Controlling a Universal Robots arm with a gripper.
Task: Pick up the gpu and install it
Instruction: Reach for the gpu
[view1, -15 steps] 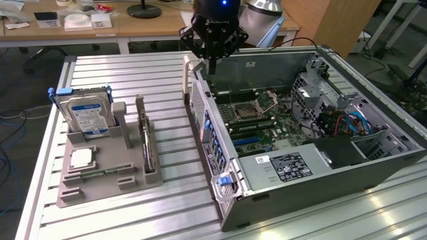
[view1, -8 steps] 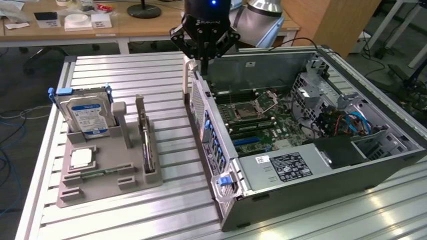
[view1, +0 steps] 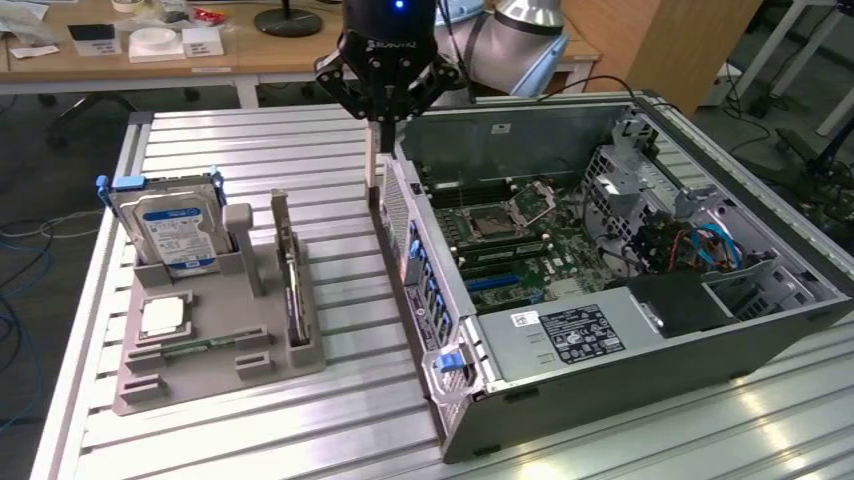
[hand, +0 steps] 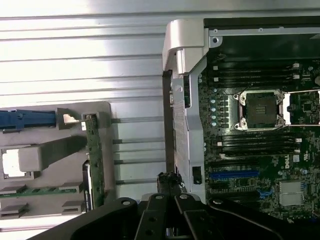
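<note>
On the grey moulded plastic holder (view1: 147, 385) (hand: 102, 107), at the exterior view's left, the gpu (view1: 291, 285) (hand: 95, 160), a thin flat dark expansion card, is standing on its long edge in a slot. Its long axis is running roughly parallel to the rear wall of the open black and silver metal computer case (view1: 641, 385) (hand: 182, 45). One end is pointing toward the near edge of the ribbed aluminium table (view1: 267, 140) (hand: 75, 50) and the other toward its far side. Its flat faces are facing the exterior view's left and right. A taller pale part seems to be rising at the far end.

Beside it on the holder, a silver hard drive with a blue and white label (view1: 174, 230) is standing upright. A square silver processor chip (view1: 163, 317) (hand: 12, 164) is lying flat, and a narrow green memory stick (view1: 200, 347) (hand: 40, 190) is standing on its long edge.

Above the case's rear corner, the black gripper (view1: 387, 120) (hand: 170, 179) is hanging well apart from the gpu. Its fingers are pressing together at the tips and touching no part on the holder.
</note>
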